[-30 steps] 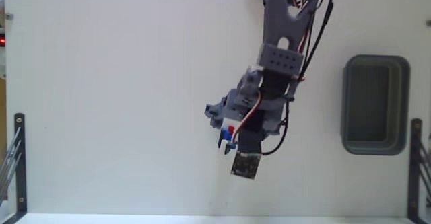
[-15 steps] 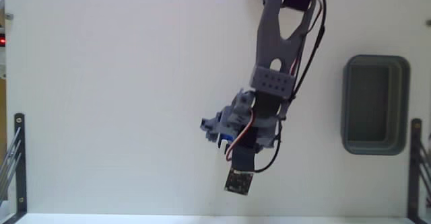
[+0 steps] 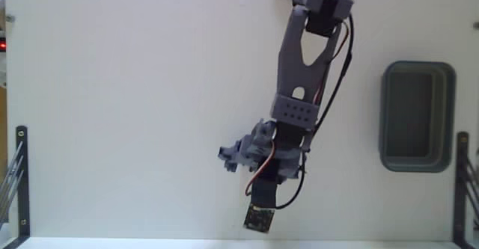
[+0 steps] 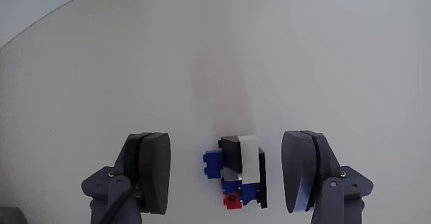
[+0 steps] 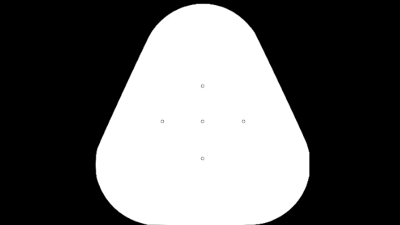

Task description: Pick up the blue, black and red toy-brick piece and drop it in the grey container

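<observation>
Nothing's grabbed yet — gripper (image 4: 229,173) spread wide around the toy-brick piece (image 4: 237,173) on the table (image 4: 202,62), grey container (image 3: 418,117) well apart — everything's left.

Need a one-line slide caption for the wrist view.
Open gripper straddling the toy-brick piece on the white table, neither finger touching it.
</observation>
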Robot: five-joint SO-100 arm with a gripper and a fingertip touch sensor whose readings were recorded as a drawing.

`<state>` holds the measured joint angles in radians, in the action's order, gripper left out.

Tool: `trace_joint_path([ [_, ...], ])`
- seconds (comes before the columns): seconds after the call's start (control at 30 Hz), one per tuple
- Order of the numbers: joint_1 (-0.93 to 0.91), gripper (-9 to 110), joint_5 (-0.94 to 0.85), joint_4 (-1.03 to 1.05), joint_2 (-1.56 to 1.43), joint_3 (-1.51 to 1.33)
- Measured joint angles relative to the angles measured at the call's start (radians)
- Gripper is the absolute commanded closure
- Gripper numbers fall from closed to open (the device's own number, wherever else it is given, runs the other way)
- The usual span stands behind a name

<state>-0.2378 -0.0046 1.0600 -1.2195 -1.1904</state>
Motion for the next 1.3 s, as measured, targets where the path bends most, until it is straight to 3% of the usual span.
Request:
trace_joint_path([
  [1.3,0.000,-9,0.000,0.002,0.025,0.009],
])
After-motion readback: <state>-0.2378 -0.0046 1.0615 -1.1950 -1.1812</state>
